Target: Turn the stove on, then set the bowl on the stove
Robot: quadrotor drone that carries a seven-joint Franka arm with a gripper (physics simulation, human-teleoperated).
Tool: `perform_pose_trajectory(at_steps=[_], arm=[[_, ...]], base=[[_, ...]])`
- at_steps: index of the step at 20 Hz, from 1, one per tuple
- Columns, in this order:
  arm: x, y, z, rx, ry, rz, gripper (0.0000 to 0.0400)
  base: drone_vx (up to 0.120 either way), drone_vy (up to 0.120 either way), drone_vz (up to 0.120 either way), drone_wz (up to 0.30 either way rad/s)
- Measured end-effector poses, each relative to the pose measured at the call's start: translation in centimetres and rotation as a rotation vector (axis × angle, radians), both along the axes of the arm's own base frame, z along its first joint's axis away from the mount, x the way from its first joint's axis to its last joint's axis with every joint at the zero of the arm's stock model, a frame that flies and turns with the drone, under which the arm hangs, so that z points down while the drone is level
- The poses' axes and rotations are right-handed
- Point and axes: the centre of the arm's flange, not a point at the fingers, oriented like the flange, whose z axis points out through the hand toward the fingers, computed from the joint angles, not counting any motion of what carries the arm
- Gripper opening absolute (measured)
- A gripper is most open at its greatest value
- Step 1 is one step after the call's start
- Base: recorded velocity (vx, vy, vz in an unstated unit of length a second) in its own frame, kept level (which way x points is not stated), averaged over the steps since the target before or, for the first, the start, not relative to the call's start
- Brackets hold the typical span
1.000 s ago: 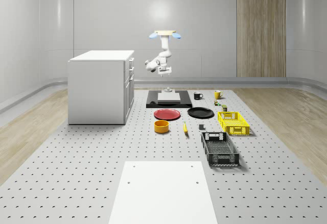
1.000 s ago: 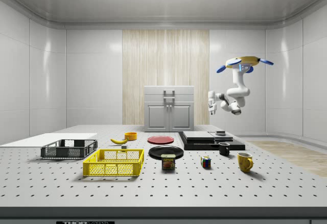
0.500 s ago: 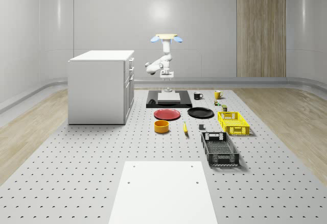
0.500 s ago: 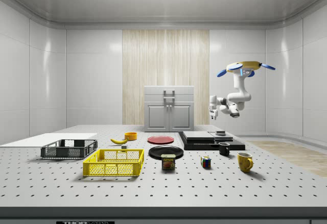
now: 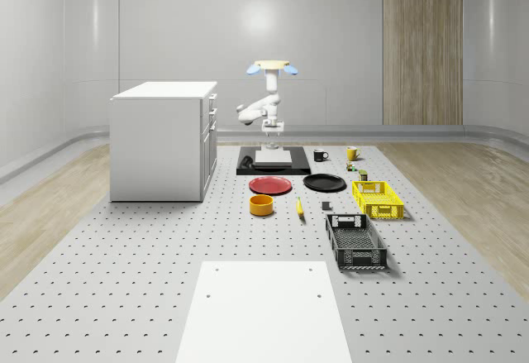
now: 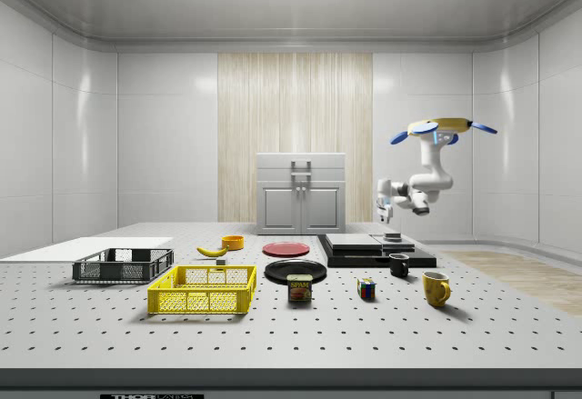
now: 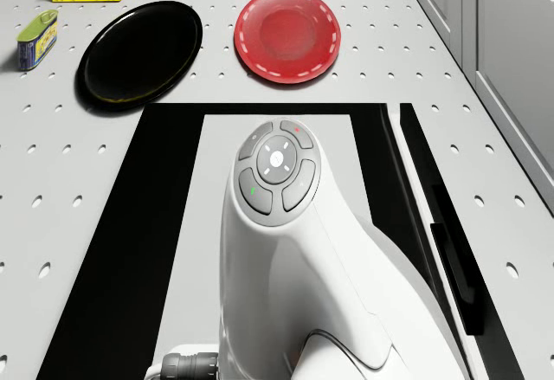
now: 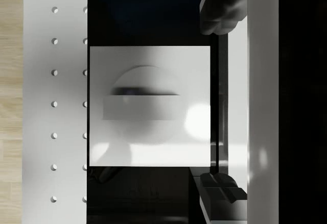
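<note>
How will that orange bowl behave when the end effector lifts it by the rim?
The orange bowl looks squat, with a flat base, so it probably won't tip or roll. Its straight, smooth wall may be slippery in a rim pinch. It looks rigid and likely light. It sits in front of the red plate, with room around it.

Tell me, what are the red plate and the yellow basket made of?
The red plate looks like glossy plastic or glazed ceramic: smooth, with a soft sheen on its rim. I cannot tell which. The yellow basket looks like moulded plastic: bright, even colour and walls of open lattice.
</note>
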Motion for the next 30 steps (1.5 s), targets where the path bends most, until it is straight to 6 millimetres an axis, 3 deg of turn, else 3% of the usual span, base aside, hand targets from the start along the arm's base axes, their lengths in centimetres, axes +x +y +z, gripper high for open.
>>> perform_pose_trajectory(at_steps=[9,30], arm=[[-0.1,0.0,1.6,-0.002,0.000,0.000,0.0400],[-2.7,0.0,5.7,-0.003,0.000,0.001,0.0400]], base=[[0.000,0.013,-0.027,0.000],[0.000,0.000,0.000,0.000]])
